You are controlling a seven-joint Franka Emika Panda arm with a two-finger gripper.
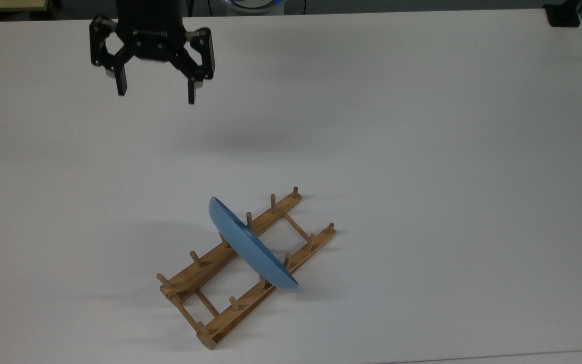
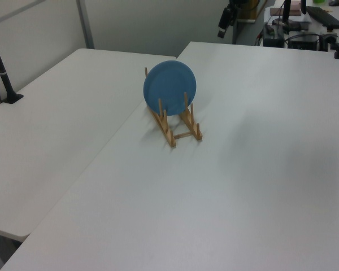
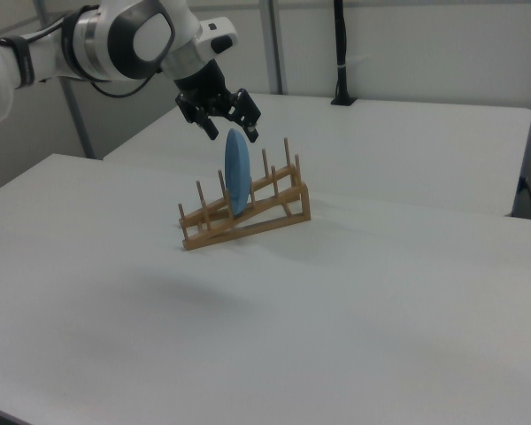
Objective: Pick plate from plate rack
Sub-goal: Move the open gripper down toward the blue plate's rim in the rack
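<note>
A light-blue plate (image 1: 250,247) stands on edge in the middle slots of the wooden plate rack (image 1: 205,265), which lies diagonally on the white table. The left view shows the plate (image 2: 169,84) face-on in the rack (image 2: 183,134). My gripper (image 1: 156,95) hangs open and empty at the top view's upper left, well away from the rack. In the right view the gripper (image 3: 231,127) is in the air above the top of the plate (image 3: 236,173), fingers pointing down, clear of the rack (image 3: 248,221). In the left view the gripper (image 2: 223,28) is at the top edge.
The white table (image 1: 422,151) spreads bare around the rack on all sides. A black clamp (image 1: 564,15) sits at the top view's upper right corner. A black post (image 2: 3,73) stands on the neighbouring table, and desks with equipment lie behind.
</note>
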